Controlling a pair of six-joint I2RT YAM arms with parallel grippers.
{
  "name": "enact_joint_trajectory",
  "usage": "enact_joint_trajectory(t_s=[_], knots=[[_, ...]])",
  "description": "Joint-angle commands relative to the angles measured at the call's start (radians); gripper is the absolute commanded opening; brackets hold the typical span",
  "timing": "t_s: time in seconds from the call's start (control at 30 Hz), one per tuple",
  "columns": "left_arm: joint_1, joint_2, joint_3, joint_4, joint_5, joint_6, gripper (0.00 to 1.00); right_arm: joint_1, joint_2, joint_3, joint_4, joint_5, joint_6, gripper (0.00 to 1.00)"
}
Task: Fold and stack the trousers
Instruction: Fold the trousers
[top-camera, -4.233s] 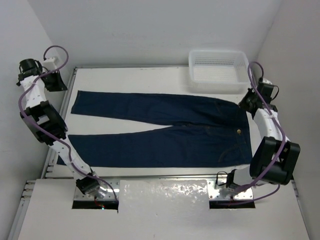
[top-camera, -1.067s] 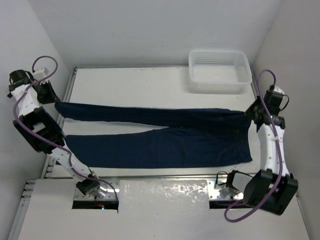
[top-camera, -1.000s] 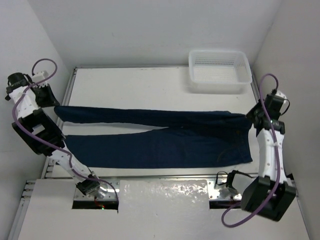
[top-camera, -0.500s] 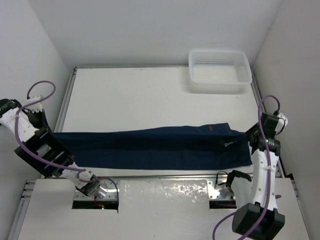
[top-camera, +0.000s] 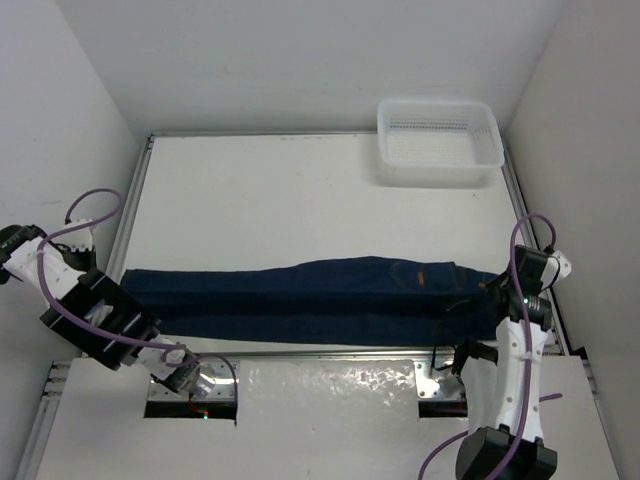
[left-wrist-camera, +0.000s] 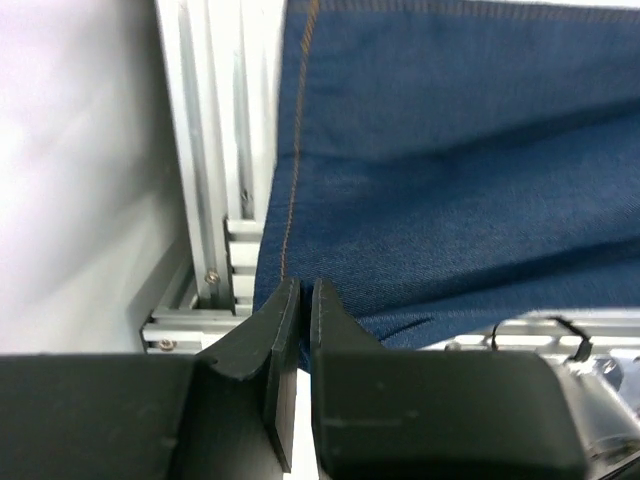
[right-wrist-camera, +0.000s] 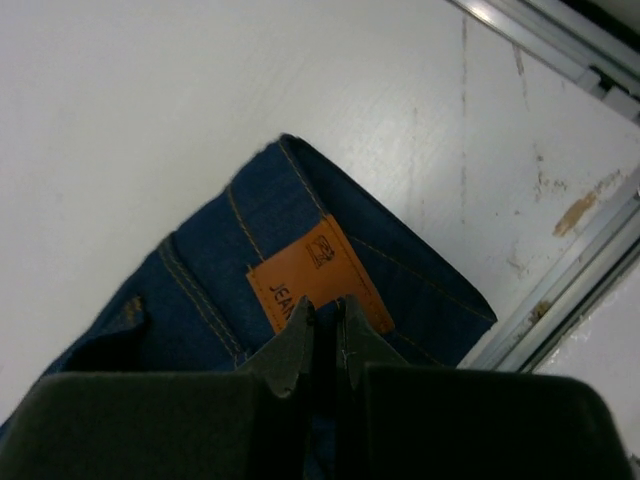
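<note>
— Where do the trousers (top-camera: 320, 300) sit against your two pincers?

— Your left gripper (left-wrist-camera: 298, 292) has its fingers pressed together on a hem corner at the leg end. Your right gripper (right-wrist-camera: 325, 305) is nipped shut on the waistband, right at the tan patch (right-wrist-camera: 315, 272). The cloth runs between them along the near edge of the table (top-camera: 300, 200).

— And how do they look to you?

— Dark navy denim, doubled lengthwise into one long narrow band. You can see orange stitching down the seam and soft creases near the waist.
</note>
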Motion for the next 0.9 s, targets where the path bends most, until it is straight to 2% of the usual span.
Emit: enact_joint_trajectory(t_s=[0.0, 0.07, 0.1, 0.2, 0.23, 0.33, 0.37, 0.4, 0.5, 0.53, 0.57, 0.63, 0.67, 0.7, 0.77, 0.8, 0.83, 0.87], knots=[[0.018, -0.009, -0.034, 0.023, -0.044, 0.104, 0.00, -0.008, -0.056, -0.051, -0.022, 0.062, 0.060, 0.02], [0.021, -0.009, -0.057, 0.013, -0.059, 0.116, 0.00, -0.008, -0.082, -0.079, -0.032, 0.091, 0.083, 0.07], [0.024, -0.011, -0.067, 0.004, -0.070, 0.133, 0.00, -0.008, -0.102, -0.089, -0.042, 0.106, 0.109, 0.18], [0.029, -0.011, -0.089, -0.005, -0.099, 0.173, 0.00, -0.008, -0.123, -0.097, -0.080, 0.183, 0.141, 0.25], [0.030, -0.009, -0.103, -0.008, -0.122, 0.183, 0.01, -0.008, -0.132, -0.100, -0.088, 0.200, 0.146, 0.38], [0.033, -0.006, -0.118, -0.016, -0.171, 0.207, 0.11, -0.008, -0.137, -0.082, -0.121, 0.270, 0.160, 0.53], [0.035, 0.004, -0.114, -0.023, -0.194, 0.213, 0.14, -0.008, -0.131, -0.056, -0.137, 0.313, 0.163, 0.64], [0.038, 0.004, -0.109, -0.027, -0.207, 0.216, 0.15, -0.008, -0.131, -0.039, -0.146, 0.341, 0.160, 0.64], [0.058, 0.029, -0.080, -0.040, -0.243, 0.234, 0.26, -0.008, -0.119, 0.041, -0.161, 0.468, 0.132, 0.76], [0.064, 0.047, -0.048, -0.056, -0.260, 0.239, 0.28, -0.008, -0.116, 0.058, -0.151, 0.485, 0.112, 0.77], [0.068, 0.059, -0.028, -0.066, -0.270, 0.246, 0.30, -0.008, -0.110, 0.075, -0.087, 0.484, 0.021, 0.76], [0.085, 0.089, 0.046, -0.092, -0.280, 0.248, 0.40, -0.008, -0.090, 0.133, -0.014, 0.389, -0.084, 0.74], [0.088, 0.096, 0.073, -0.097, -0.279, 0.240, 0.41, -0.008, -0.055, 0.156, 0.044, 0.343, -0.128, 0.71], [0.091, 0.101, 0.133, -0.114, -0.256, 0.239, 0.41, -0.008, -0.033, 0.203, 0.065, 0.229, -0.208, 0.64], [0.091, 0.101, 0.188, -0.142, -0.201, 0.239, 0.41, -0.005, 0.037, 0.252, 0.096, 0.096, -0.268, 0.56], [0.088, 0.095, 0.234, -0.189, -0.116, 0.248, 0.41, -0.005, 0.056, 0.288, 0.099, 0.033, -0.271, 0.50], [0.081, 0.075, 0.244, -0.220, -0.077, 0.263, 0.41, 0.001, 0.073, 0.297, 0.104, -0.084, -0.270, 0.47], [0.041, 0.058, 0.244, -0.238, -0.044, 0.269, 0.41, 0.009, 0.087, 0.299, 0.112, -0.134, -0.256, 0.44]])
